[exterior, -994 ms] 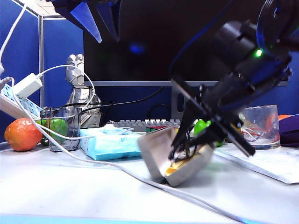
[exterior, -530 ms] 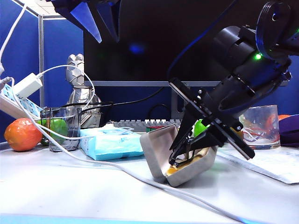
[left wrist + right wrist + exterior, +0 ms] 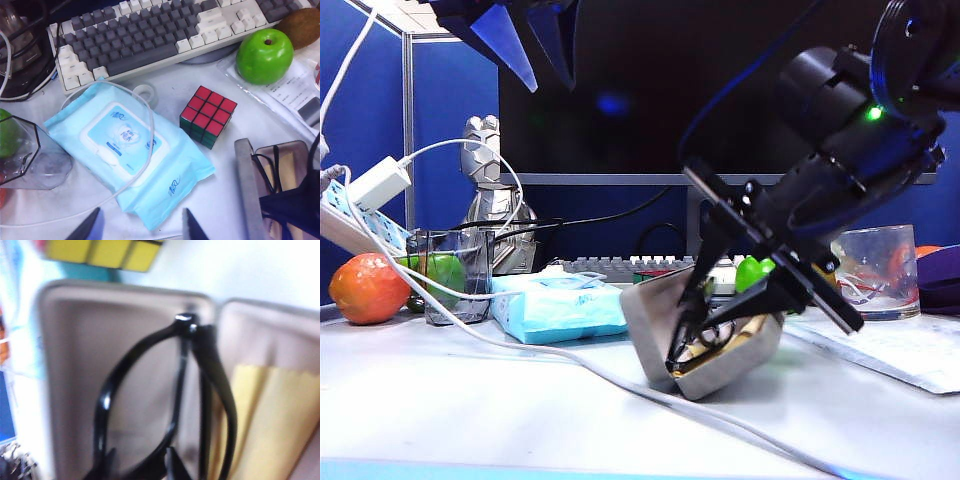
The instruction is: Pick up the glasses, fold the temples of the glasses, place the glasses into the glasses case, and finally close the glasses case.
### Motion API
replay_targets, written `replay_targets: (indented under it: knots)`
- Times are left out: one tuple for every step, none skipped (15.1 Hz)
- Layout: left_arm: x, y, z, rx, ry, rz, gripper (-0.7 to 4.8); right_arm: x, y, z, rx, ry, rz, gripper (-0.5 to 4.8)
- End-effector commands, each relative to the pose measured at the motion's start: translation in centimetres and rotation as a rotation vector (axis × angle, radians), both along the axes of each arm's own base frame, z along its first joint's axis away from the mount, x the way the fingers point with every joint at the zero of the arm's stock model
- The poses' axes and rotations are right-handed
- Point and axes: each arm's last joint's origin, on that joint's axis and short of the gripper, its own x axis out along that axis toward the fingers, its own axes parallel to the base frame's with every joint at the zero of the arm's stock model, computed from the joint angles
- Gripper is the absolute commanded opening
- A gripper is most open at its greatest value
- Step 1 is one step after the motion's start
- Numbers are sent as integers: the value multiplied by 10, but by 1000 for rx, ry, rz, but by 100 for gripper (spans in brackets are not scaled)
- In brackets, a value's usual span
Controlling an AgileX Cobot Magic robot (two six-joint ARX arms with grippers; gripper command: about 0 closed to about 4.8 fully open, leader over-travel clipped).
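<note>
While the left pincer (image 3: 525, 45) hangs high at the upper left of the exterior view, its two dark blades apart and holding nothing, the objects below it sit untouched on the counter (image 3: 470, 400). Far left: an orange fruit (image 3: 367, 288), then a clear tumbler (image 3: 445, 275) with a white cable (image 3: 550, 355) trailing across the counter toward lower right. Behind stands a silver figurine (image 3: 492, 205). Next right, a light-blue tissue pack (image 3: 555, 305), with a keyboard (image 3: 620, 265) behind it.

Centre right: the glasses case (image 3: 705, 340) sits open, tilted, lid raised on its left side. The right pincer (image 3: 705, 310) reaches down into it from the upper right. The glasses (image 3: 165, 405) stand in the open case, black rim upright against the pale lining, temples (image 3: 215, 390) folded in behind the frame, a yellow cloth (image 3: 270, 425) beside them in the other half. In the right wrist view only a dark sliver of fingertips (image 3: 172, 467) shows at the bottom edge, close to the frame; cannot tell whether the jaws clamp the rim or have let go.

Left wrist view: a Rubik's cube (image 3: 207, 115) between tissue pack and case, a green apple (image 3: 264, 55) at upper right. Far right of exterior view: a glass cup (image 3: 875, 270), papers (image 3: 900, 350).
</note>
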Motion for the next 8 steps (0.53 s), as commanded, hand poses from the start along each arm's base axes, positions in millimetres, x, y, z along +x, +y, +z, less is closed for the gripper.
replay_targets:
  knots:
    - [0, 1, 3, -1, -13, -1, 209, -2, 0, 13, 28, -37, 14, 153]
    - [0, 1, 3, 2, -14, -3, 209, -3, -1, 19, 37, -55, 15, 155]
    - [0, 1, 3, 7, -13, -4, 209, -5, -2, 26, 45, -75, 14, 159]
    - [-1, 1, 2, 12, -9, -5, 209, -11, -5, 40, 46, -120, 29, 159]
    - [-1, 1, 2, 14, -7, -5, 209, -14, -7, 46, 43, -143, 39, 159]
    - [-1, 1, 2, 15, -6, -5, 209, -17, -8, 52, 39, -157, 45, 159]
    - [-1, 1, 1, 16, -3, -5, 209, -22, -12, 56, 0, -174, 50, 158]
    - [1, 0, -1, 22, 6, -6, 207, -27, -15, 57, -71, -177, 66, 158]
